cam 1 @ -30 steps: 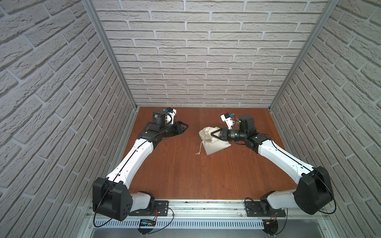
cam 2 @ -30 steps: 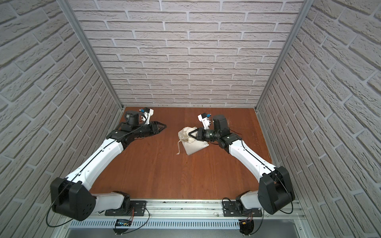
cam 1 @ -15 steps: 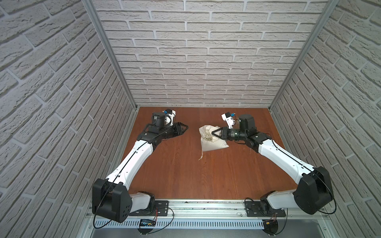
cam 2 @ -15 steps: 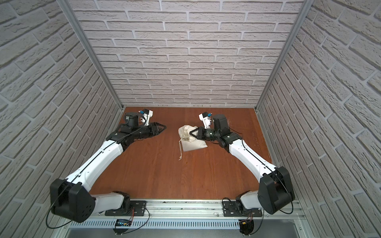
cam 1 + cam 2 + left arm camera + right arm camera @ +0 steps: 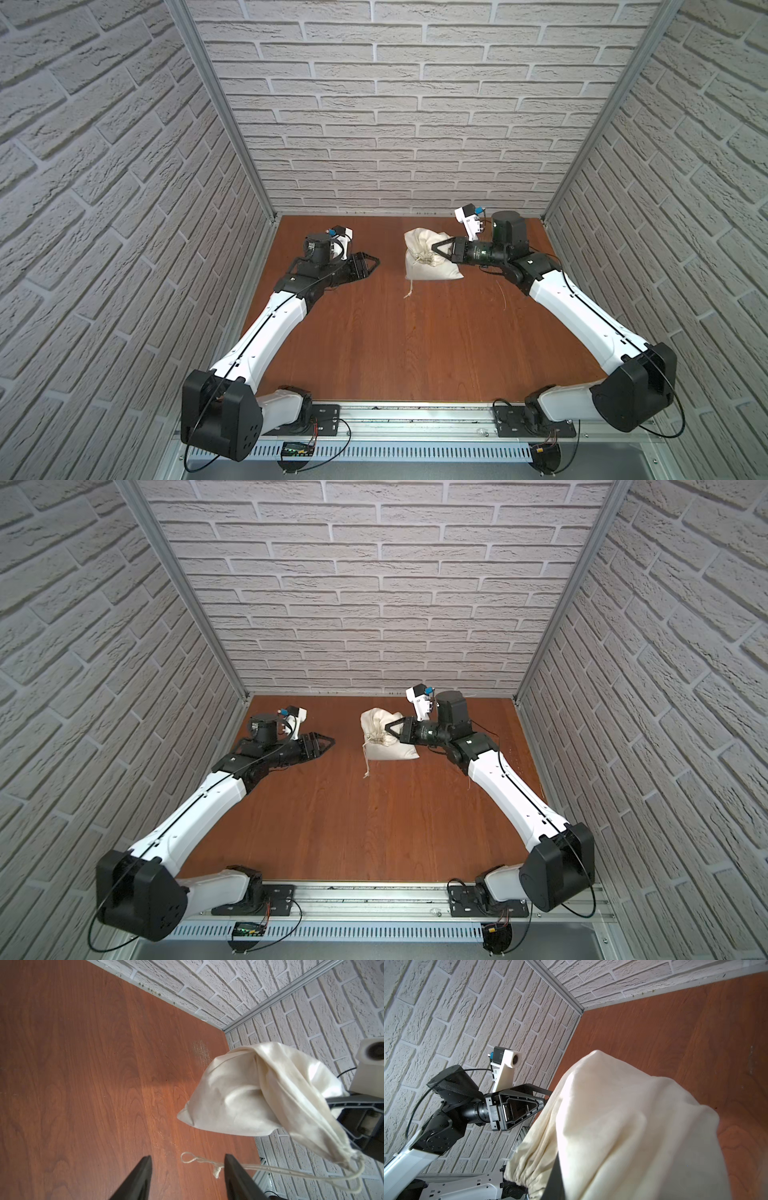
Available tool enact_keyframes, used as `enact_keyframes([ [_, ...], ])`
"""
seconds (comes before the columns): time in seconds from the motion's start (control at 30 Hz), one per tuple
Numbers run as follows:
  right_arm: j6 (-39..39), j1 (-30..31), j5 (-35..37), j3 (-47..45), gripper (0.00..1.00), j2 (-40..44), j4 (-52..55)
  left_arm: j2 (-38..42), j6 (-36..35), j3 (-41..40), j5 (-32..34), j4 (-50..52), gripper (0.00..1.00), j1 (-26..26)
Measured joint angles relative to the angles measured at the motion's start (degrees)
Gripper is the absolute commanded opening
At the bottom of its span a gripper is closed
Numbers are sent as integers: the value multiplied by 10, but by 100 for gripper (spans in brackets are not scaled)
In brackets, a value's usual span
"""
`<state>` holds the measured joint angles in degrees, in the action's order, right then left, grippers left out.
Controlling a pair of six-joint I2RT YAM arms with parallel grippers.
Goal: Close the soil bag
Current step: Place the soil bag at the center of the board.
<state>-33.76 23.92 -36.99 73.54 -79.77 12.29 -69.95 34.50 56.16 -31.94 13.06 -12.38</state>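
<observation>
both top views take in the whole stall: the brick walls (image 5: 395, 124), the brown wooden table (image 5: 395, 340), the metal rail (image 5: 415, 411) at its near edge, and the left arm (image 5: 270, 328) and right arm (image 5: 582, 316) reaching from that rail toward the far half. the wrist views show close cloth, wood and fingertips.

the soil bag (image 5: 426, 266) is at the far middle of the table, nearer the right arm and apart from the left one. from above it reads as a cream lump with a flat near edge. whether it rests on the wood or hangs just over it i cannot tell. the right wrist view shows what the top views blur: the gathered hem (image 5: 527, 1169) puckered tight. cloth fills the lower middle of that picture and hides the right gripper (image 5: 435, 249) save one dark finger (image 5: 556, 1178). that claw is clenched on the bag's neck.

the left gripper (image 5: 187, 1159) is released, fingers apart and gripping nothing. this is plain only in the left wrist view, since in the right wrist view the bag covers its tips.

the cord (image 5: 291, 1172) runs from the hem to a knot (image 5: 217, 1169) and a small loop (image 5: 187, 1157), which show in the gap between those fingers. in a top view the same cord (image 5: 409, 286) ends apart from that claw. a pale scuff (image 5: 201, 1053) and specks (image 5: 153, 991) along the wall's foot show in the left wrist view.
</observation>
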Motion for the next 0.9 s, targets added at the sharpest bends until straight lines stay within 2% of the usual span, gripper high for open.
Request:
enact_keyframes([
  [0.13, 8, -8, 4, 42, 3, 0, 19, 5, 0, -3, 1, -5, 77, 0],
  [0.2, 9, -13, 4, 58, 3, 0, 22, 8, 1, -5, 4, -7, 87, 0],
  [0.23, 10, -15, 5, 67, 3, -1, 24, 9, 0, -6, 5, -7, 96, 0],
  [0.27, 10, -18, 5, 74, 3, -1, 26, 12, 3, -7, 7, -8, 98, 0],
  [0.57, 13, -37, 25, 127, 3, -14, 59, 27, 1, -15, 20, -8, 98, 0],
  [0.9, 31, -49, 108, 152, 3, -17, 96, 54, 1, -35, 28, -7, 98, 0],
])
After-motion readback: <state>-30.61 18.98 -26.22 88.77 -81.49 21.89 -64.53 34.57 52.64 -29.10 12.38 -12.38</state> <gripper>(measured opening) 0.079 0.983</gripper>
